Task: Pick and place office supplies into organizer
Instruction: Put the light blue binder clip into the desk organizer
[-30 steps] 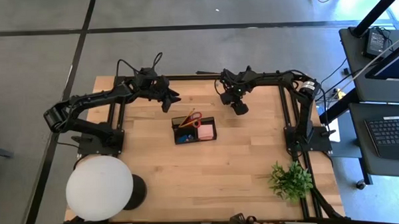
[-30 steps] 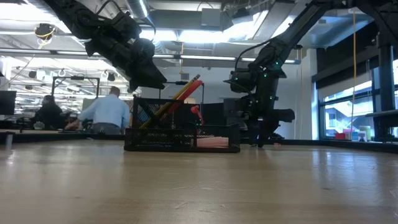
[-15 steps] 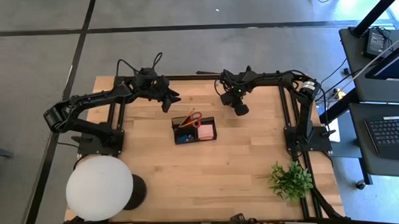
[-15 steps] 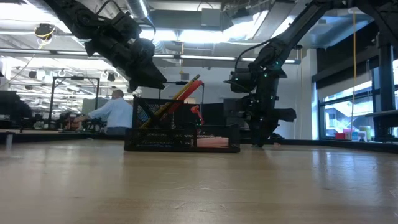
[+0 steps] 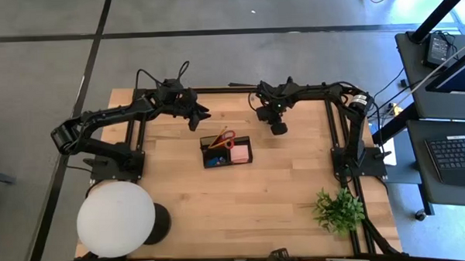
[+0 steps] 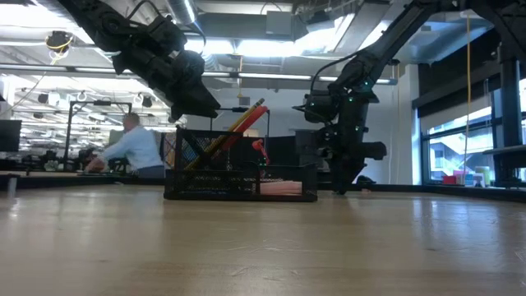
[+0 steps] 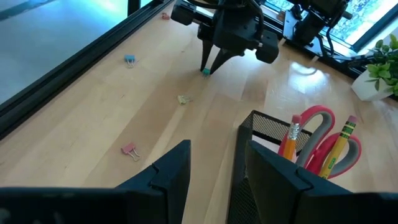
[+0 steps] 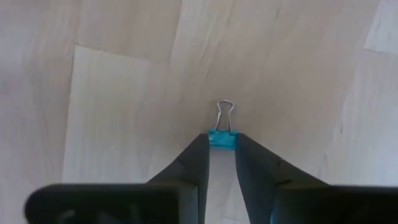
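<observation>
Right gripper (image 8: 221, 155) is down at the pale wooden tabletop (image 5: 258, 191), its two dark fingers nipped against a small teal binder clip (image 8: 222, 137) lying beyond the black mesh organizer (image 5: 226, 152), while the left gripper (image 7: 211, 158), fingers slightly parted and holding nothing, hangs near that organizer's far side.

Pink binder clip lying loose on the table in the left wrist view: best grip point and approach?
Take the pink binder clip by its coloured body, coming straight down from above with one finger at each short end. It lies low on the bare wooden table, well apart from the other clips, so there is room either side. Its wire handles look too thin to hold firmly.
</observation>
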